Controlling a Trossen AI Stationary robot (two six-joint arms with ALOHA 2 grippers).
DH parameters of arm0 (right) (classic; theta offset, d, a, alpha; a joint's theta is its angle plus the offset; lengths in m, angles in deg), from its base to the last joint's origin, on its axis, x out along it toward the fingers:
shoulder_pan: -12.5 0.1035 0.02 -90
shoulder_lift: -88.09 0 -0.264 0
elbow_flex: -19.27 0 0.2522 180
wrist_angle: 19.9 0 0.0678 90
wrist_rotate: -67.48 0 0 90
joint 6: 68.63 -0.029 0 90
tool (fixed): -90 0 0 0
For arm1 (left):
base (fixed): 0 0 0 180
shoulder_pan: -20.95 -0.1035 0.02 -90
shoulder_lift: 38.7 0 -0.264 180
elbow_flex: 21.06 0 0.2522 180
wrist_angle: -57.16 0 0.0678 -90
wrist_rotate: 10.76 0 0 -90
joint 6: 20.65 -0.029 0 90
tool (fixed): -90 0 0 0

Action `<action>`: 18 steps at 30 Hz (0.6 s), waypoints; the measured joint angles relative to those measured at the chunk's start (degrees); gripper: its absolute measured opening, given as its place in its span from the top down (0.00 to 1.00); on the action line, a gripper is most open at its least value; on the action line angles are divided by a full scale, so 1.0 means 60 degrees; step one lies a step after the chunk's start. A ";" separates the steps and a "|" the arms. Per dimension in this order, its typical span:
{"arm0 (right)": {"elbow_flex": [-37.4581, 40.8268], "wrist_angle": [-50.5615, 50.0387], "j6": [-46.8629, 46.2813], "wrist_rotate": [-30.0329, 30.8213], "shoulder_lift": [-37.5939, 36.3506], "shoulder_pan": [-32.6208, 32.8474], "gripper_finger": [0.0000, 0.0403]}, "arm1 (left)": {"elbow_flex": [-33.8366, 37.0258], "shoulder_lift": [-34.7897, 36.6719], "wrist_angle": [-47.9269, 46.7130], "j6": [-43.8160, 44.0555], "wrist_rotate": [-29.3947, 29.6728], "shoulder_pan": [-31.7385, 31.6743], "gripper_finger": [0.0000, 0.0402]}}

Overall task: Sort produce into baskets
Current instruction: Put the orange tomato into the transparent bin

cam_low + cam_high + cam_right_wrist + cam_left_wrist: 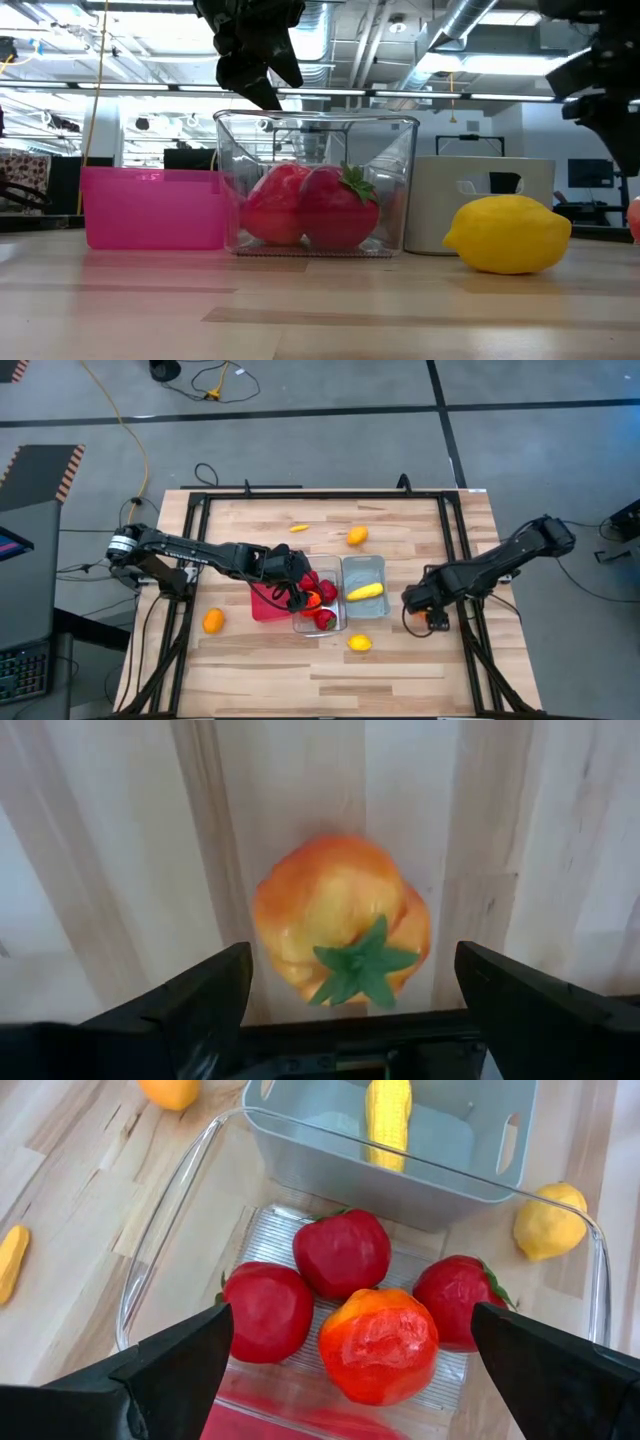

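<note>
**Left gripper open over the clear bin, right gripper open over a pepper**

The left gripper hangs above the clear rectangular plastic bin near the table's centre, its jaws spread wide and holding nothing; below it in the bin lie three round red toy fruits and an orange-red toy pepper; the red rectangular plastic bin touches the clear one at its 9 o'clock side, and the pale blue rectangular plastic bin stands at its 3 o'clock side, holding a yellow elongated toy corn cob.

The right gripper hovers at the 3 o'clock edge of the pale wooden table, jaws open either side of an orange and yellow toy pepper with a green stem that lies on the wood, not gripped.

Loose on the table: a yellow toy lemon at 6 o'clock of the bins; an orange oval toy fruit at 8 o'clock; another orange oval at 12 o'clock; a small yellow-orange elongated piece at 11 o'clock.
</note>
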 joint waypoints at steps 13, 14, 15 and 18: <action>0.0000 0.0120 0.0616 -0.0050 0.1321 0.0098 0.07 | 0.0000 0.0004 0.0000 0.0000 0.0003 0.0000 0.02; 0.0000 0.0142 0.0616 -0.0117 0.1428 0.0094 0.07 | 0.0000 0.0004 0.0000 0.0000 0.0000 0.0000 0.02; 0.0000 0.0151 0.0621 -0.0189 0.1534 0.0094 0.07 | 0.0000 0.0002 0.0000 0.0000 0.0002 0.0000 0.02; 0.0000 0.0235 0.0730 -0.0215 0.1827 0.0094 0.07 | 0.0000 0.0004 0.0000 -0.0002 0.0002 0.0000 0.02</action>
